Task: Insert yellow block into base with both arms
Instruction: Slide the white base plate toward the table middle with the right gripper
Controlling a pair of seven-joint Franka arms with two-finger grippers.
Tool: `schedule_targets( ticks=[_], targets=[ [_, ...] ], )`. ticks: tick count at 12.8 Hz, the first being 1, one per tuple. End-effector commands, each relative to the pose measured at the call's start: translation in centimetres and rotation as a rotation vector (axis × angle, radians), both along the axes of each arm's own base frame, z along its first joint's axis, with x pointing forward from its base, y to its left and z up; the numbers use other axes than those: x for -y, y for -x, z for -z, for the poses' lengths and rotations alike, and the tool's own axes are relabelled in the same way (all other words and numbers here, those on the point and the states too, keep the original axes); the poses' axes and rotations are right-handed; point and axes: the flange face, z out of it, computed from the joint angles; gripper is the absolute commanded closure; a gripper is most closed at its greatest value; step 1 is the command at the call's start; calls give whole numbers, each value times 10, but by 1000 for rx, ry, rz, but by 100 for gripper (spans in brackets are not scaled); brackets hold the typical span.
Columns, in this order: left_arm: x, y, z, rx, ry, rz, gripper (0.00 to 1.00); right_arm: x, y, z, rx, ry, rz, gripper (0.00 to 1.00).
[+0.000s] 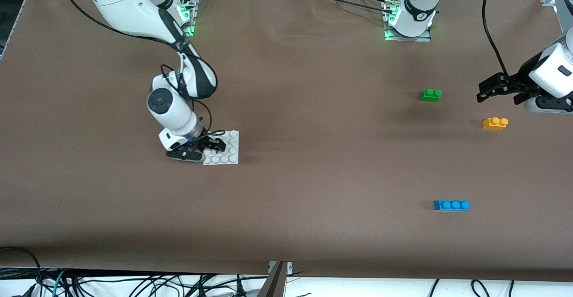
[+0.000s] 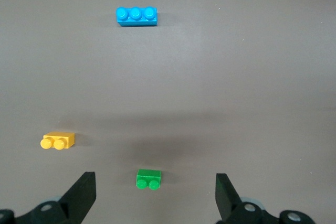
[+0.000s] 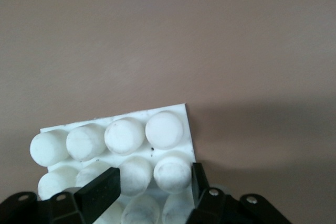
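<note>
The white studded base (image 1: 230, 150) lies flat on the brown table toward the right arm's end. My right gripper (image 1: 210, 147) is down on it and shut on the base (image 3: 165, 129), one finger on the plate's edge and the other two studs in; the right gripper (image 3: 152, 182) hides part of the plate. The yellow block (image 1: 494, 123) sits alone on the table toward the left arm's end. My left gripper (image 1: 498, 99) hangs open in the air close by, holding nothing. In the left wrist view the yellow block (image 2: 58, 140) lies outside the left gripper (image 2: 155, 181).
A green two-stud brick (image 1: 430, 95) lies farther from the front camera than the yellow block, and in the left wrist view the green brick (image 2: 148, 178) shows between the open fingers, well below them. A blue three-stud brick (image 1: 451, 205) (image 2: 136, 16) lies nearer the front camera.
</note>
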Motion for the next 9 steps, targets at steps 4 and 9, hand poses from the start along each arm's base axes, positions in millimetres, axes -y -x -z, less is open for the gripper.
schedule_targets(
  ticks=[4, 9],
  targets=[
    [-1, -2, -5, -5, -20, -4, 0, -98, 29, 24, -16, -31, 56, 38],
    [0, -2, -5, -5, -20, -3, 0, -179, 48, 31, 20, -45, 121, 38]
  ],
)
